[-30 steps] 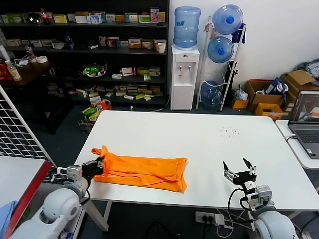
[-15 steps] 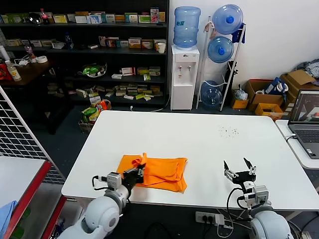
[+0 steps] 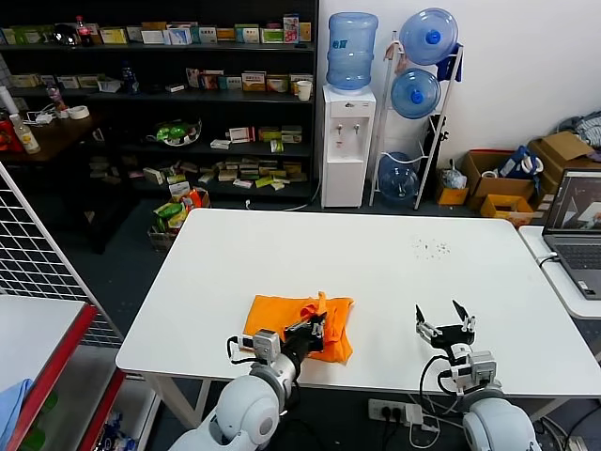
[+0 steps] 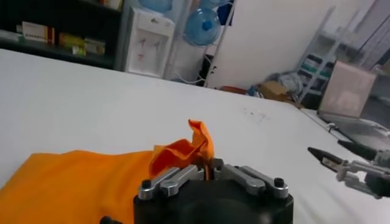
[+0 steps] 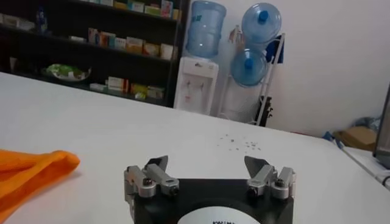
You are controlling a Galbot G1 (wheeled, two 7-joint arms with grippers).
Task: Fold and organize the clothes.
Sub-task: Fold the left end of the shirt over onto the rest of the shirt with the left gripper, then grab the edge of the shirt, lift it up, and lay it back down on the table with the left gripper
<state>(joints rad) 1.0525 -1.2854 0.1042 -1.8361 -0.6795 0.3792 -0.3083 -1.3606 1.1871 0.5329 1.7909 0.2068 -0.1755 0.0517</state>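
Note:
The orange T-shirt (image 3: 291,324) lies folded over near the front edge of the white table (image 3: 376,263). My left gripper (image 3: 315,328) is shut on a raised end of the shirt and holds it above the folded part, close to the shirt's right end. In the left wrist view the pinched fabric (image 4: 192,146) stands up between the fingers of my left gripper (image 4: 208,167). No lettering shows on the shirt. My right gripper (image 3: 438,319) is open and empty, to the right of the shirt near the front edge; the right wrist view shows it (image 5: 207,164) with the shirt's edge (image 5: 36,167) off to one side.
A laptop (image 3: 575,221) sits on a side table at right. Shelves (image 3: 169,85), a water dispenser (image 3: 347,122) and bottle rack stand behind the table. A wire grid panel (image 3: 38,254) and a light blue cloth (image 3: 9,399) are at left.
My left gripper has carried the shirt's left end rightward over the rest, folding the shirt to a much shorter shape. My right gripper shifted slightly left.

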